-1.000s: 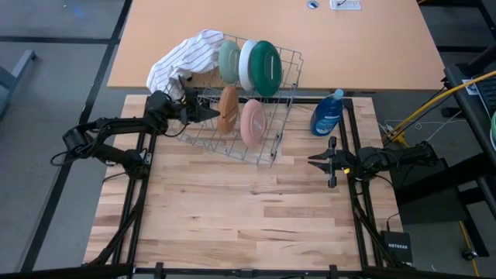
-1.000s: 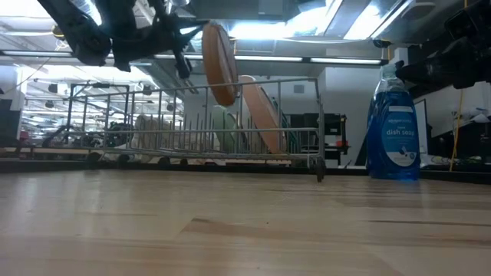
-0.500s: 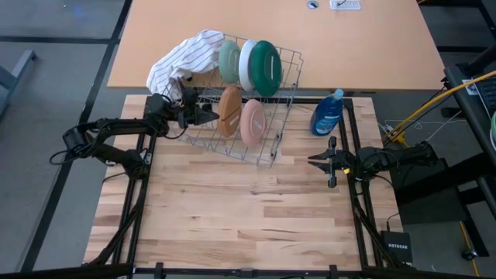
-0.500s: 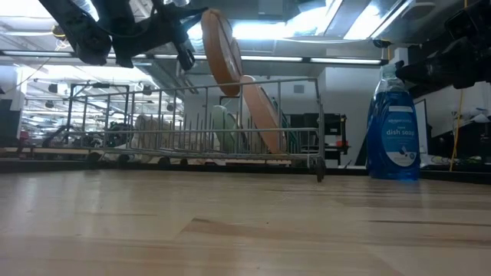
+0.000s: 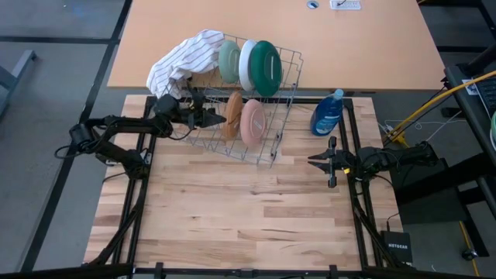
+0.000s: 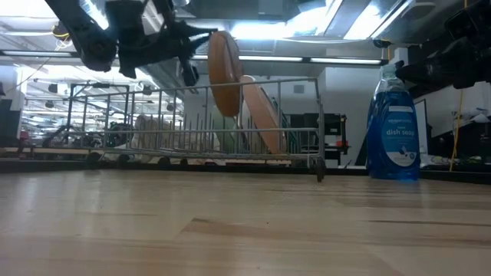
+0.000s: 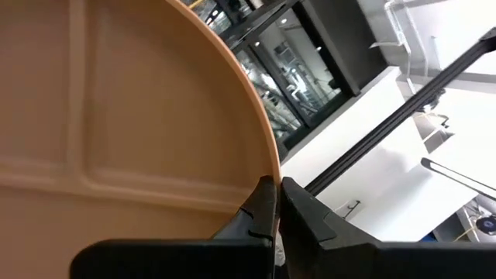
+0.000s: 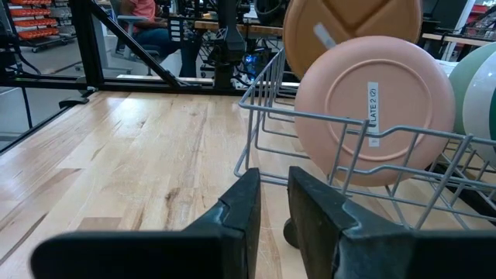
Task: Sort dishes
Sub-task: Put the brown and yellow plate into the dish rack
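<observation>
While the left gripper (image 5: 219, 120) jaws pinch the tan-brown ringed plate (image 5: 231, 115) by its rim, upright over the wire dish rack (image 5: 267, 147) at 11 o'clock, lower it in beside the pink plate (image 5: 252, 122). Right gripper (image 5: 312, 161) idle at 3 o'clock, jaws nearly together.

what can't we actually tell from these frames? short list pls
- Tan plate, left wrist view: fills about the left half of the frame, cut off by the edges; the rack slot below it is unseen.
- Back-row plates, low view: the sage plate shows only through rack wires.
- Tan plate's front face, high view: seen edge-on.
- Right gripper, high view: too small to read the exact gap between its jaws.
</observation>
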You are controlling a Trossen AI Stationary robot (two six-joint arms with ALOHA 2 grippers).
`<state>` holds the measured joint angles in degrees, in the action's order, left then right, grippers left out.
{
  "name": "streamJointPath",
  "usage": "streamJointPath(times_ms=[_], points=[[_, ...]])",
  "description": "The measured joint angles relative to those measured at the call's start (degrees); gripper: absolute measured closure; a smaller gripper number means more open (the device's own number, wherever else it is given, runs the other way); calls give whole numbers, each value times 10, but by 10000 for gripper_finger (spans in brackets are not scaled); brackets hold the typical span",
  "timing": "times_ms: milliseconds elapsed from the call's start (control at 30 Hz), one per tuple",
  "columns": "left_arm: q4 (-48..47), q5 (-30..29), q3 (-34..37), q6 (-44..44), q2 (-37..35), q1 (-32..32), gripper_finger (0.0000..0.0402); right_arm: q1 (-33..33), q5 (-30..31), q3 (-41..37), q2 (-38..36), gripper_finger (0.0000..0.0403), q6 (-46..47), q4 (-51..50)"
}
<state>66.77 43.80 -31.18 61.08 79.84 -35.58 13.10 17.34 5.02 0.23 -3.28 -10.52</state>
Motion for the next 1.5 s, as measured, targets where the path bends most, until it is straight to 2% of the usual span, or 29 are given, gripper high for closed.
streamJointPath(times_ms=[200, 500, 667, 1000, 1233, 1500], points=[[3, 0, 0, 0, 53, 7, 401, 0, 0, 0, 0, 331, 0, 0], [2, -1, 0, 14, 78, -4, 401, 0, 0, 0, 0, 331, 0, 0], [-7, -44, 0, 27, 79, -15, 400, 0, 0, 0, 0, 331, 0, 0], [-67, -180, -2, 118, 77, -29, 392, 0, 0, 0, 0, 331, 0, 0], [-69, -195, -2, 123, 77, -29, 391, 0, 0, 0, 0, 331, 0, 0], [-74, -193, -1, 75, 78, -29, 345, 0, 0, 0, 0, 331, 0, 0]])
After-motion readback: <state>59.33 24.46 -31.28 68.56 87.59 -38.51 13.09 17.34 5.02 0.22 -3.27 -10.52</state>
